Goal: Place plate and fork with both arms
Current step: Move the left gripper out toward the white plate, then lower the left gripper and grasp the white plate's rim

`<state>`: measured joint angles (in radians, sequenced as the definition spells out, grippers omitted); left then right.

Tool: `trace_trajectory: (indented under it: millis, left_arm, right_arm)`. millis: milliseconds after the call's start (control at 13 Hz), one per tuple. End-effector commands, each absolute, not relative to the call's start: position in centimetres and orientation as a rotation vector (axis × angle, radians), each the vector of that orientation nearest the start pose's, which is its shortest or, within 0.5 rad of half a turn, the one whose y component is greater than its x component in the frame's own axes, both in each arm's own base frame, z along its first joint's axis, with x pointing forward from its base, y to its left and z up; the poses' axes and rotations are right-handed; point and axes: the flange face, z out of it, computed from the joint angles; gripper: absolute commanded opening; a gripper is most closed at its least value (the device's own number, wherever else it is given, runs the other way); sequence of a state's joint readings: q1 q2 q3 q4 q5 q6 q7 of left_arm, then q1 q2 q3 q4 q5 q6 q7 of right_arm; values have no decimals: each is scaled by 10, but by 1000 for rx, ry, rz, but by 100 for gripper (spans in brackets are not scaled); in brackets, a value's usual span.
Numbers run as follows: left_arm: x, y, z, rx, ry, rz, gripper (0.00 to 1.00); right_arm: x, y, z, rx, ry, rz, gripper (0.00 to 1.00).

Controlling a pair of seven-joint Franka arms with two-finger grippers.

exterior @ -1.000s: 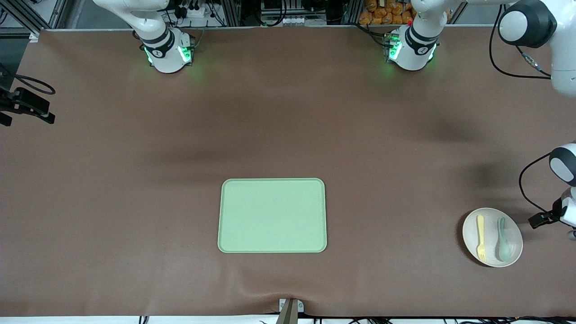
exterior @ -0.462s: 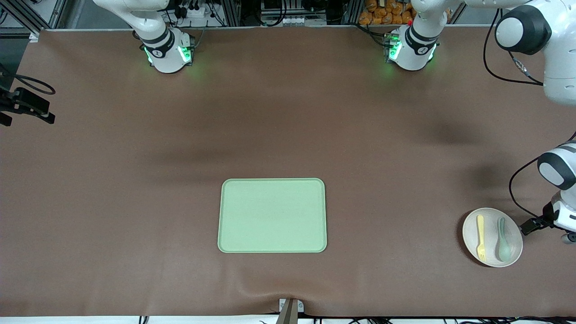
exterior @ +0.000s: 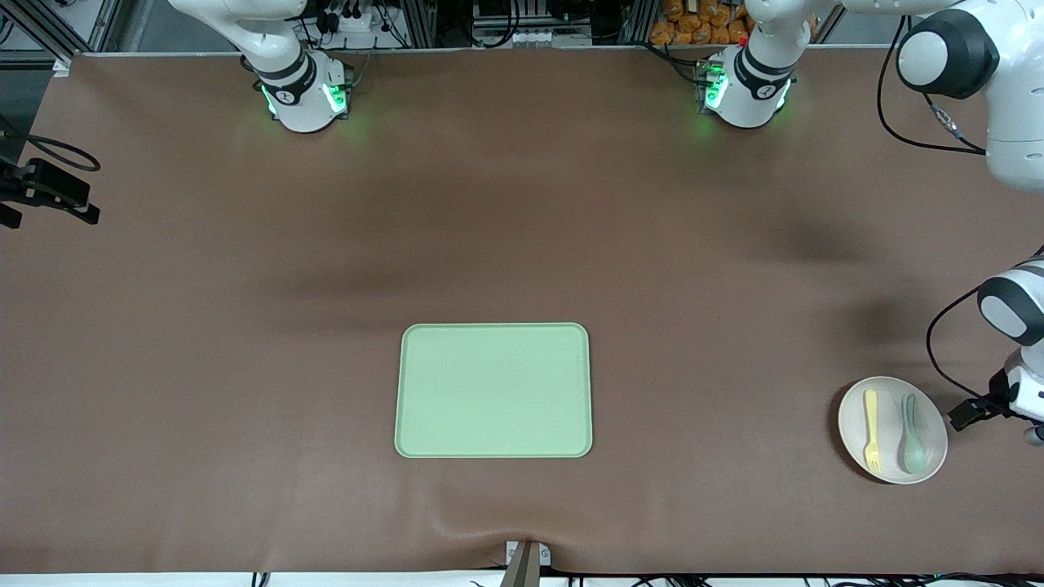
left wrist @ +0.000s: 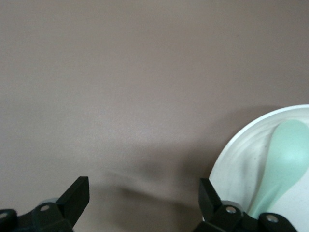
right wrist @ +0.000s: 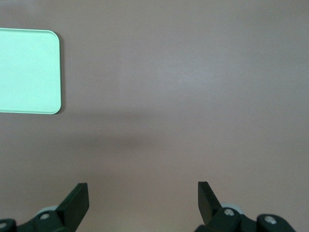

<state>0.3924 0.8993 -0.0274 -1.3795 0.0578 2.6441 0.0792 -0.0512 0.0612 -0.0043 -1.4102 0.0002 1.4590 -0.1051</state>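
**Both grippers wide, plate untouched**

The left gripper (left wrist: 144, 198) hung wide and empty just beside the plate (exterior: 850, 440), over bare table (exterior: 693, 285) at the left arm's end; the fork (exterior: 872, 430) and a spoon (left wrist: 282, 164) lay side by side on that plate; the tray (exterior: 493, 390) sat well apart; the right gripper (right wrist: 143, 200) was wide too, seemingly high over the table far from the tray.
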Motion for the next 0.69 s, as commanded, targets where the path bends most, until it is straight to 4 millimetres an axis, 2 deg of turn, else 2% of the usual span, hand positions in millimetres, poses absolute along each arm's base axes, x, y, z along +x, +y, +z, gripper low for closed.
trace_trajectory:
  millis: [0,462,615]
  left_arm:
    - [721,267,211,-2981,-425,-592,100]
    - [728,259,195,-2998,-410,-599,100]
    - [732,251,189,-3014,-405,-603,100]
  right_arm:
    - [559,-32,658,-3130,-88,23,100]
    - [559,-32,658,-3128,-88,22,100]
    - [559,-32,658,-3130,-88,23,100]
